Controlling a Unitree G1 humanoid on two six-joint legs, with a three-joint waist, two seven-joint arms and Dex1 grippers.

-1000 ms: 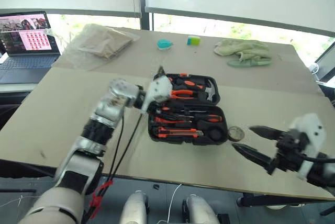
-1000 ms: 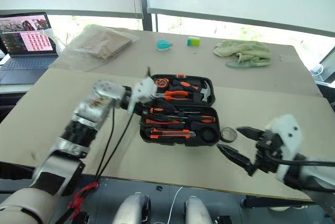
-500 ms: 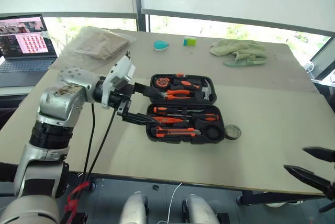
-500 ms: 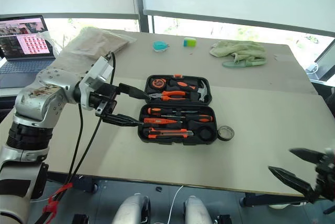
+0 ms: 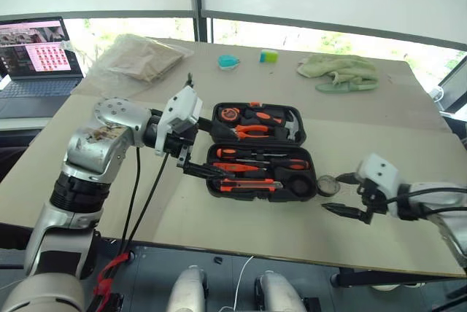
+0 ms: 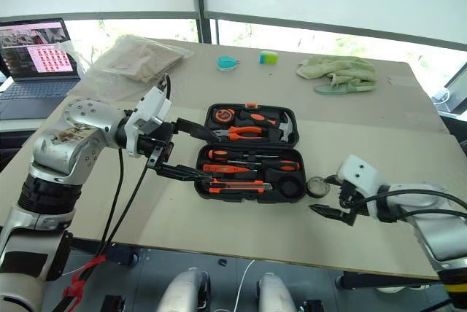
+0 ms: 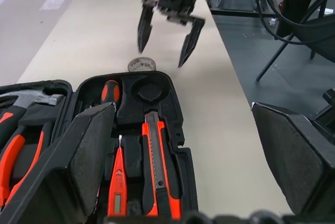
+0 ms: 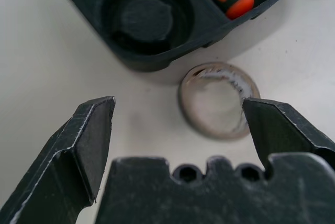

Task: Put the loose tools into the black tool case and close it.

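The black tool case (image 5: 309, 135) lies open mid-table. Its far half holds a hammer, pliers and a tape measure. Orange screwdrivers (image 5: 259, 155) and a utility knife (image 7: 156, 156) lie in the near half, beside an empty round recess (image 7: 147, 90). A small greyish ring (image 5: 326, 184) rests on the table just right of the case. My right gripper (image 5: 333, 193) is open, low over the table, and the ring (image 8: 219, 100) lies between its fingers, untouched. Open and empty, my left gripper (image 5: 221, 151) hovers over the case's left end.
A laptop (image 5: 36, 53) stands at the far left. A plastic bag (image 5: 142, 57), a teal object (image 5: 229, 61), a small green block (image 5: 269, 55) and a green cloth (image 5: 339, 71) lie along the table's far side. The table's front edge runs nearer to me than my right gripper.
My right gripper came down to straddle the ring. My left gripper drew back from over the case to its left end and opened wide.
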